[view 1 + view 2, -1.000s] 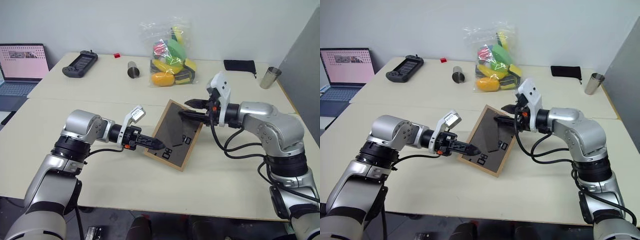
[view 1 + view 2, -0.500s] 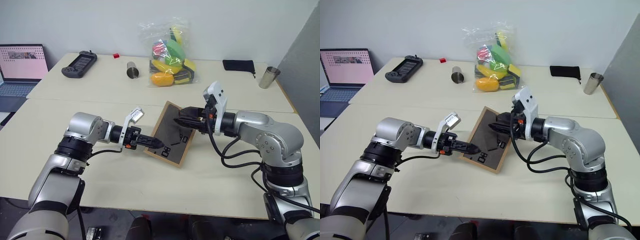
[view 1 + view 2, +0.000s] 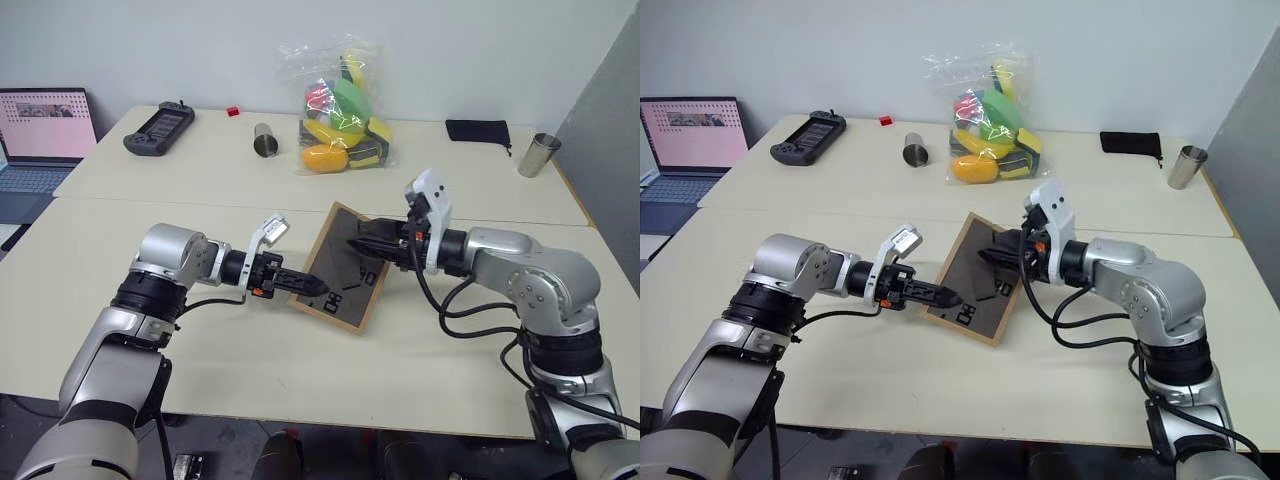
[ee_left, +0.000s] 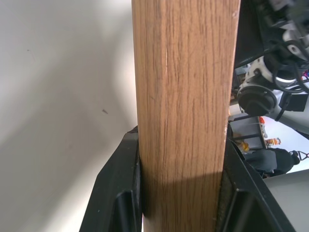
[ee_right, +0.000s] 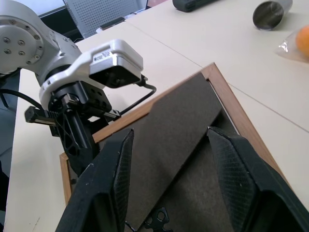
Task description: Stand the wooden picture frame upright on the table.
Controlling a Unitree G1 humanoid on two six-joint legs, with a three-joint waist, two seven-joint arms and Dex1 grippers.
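Lowered slightly, the right gripper point(image 3: 362, 243) now spreads wide jaws over the fold-out stand point(image 5: 176, 145); left gripper point(image 3: 318, 290) clamps the wooden picture frame point(image 3: 345, 268), tilted above the bench point(image 3: 200, 200), not yet upright.

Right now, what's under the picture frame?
The frame is tilted, back panel up, its low edge near the table. The left pincer clamps its left edge. Beneath shows only table; the picture side is hidden.

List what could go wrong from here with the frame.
1. The left gripper clamps only the edge of the small light-wood picture frame, which leans tilted, so it could twist or slip onto the cream-beige table.
2. The right gripper straddles the dark fold-out stand with open fingers; a push might topple the frame.
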